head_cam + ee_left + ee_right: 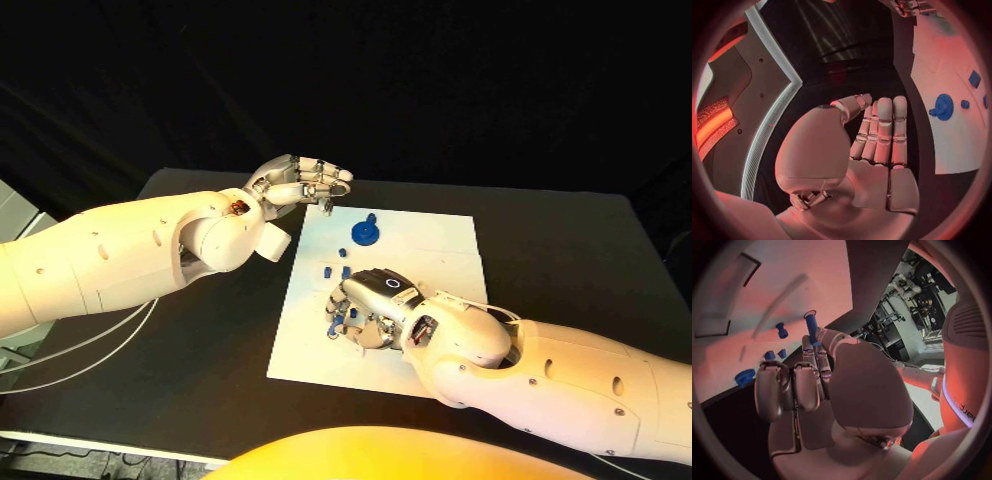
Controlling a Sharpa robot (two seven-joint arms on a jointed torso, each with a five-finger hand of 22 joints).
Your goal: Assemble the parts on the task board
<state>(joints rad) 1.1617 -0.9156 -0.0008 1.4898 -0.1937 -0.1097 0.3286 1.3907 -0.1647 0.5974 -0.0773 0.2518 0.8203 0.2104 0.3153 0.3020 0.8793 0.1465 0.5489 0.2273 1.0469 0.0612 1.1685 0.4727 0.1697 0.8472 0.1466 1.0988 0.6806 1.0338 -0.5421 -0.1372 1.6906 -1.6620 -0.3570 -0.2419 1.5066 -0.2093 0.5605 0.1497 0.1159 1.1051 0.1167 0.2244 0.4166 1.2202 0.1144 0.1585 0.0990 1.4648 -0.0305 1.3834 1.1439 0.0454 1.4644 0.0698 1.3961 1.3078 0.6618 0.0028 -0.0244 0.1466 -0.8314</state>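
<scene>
The white task board (pixel 433 240) lies in the middle of the black table. My right hand (pixel 372 302) hovers low over the board's near half and pinches a slim blue peg (pixel 811 328) between thumb and fingers; the peg's blue (pixel 343 320) shows under the hand. A round blue part (pixel 366 232) sits at the board's far end, also seen as a round blue part (pixel 944 106). Two small blue pieces (pixel 338 269) lie just beyond the right hand. My left hand (pixel 300 182) is raised beyond the board's far left corner, fingers straight and side by side, with nothing in the palm (pixel 879 165).
Another short blue peg (pixel 782 330) stands on the board ahead of the right hand, with small blue pieces (pixel 776 354) beside it. A flat blue square (pixel 974 79) lies on the board. White cables (pixel 72 345) run along the table's left side. Bare table surrounds the board.
</scene>
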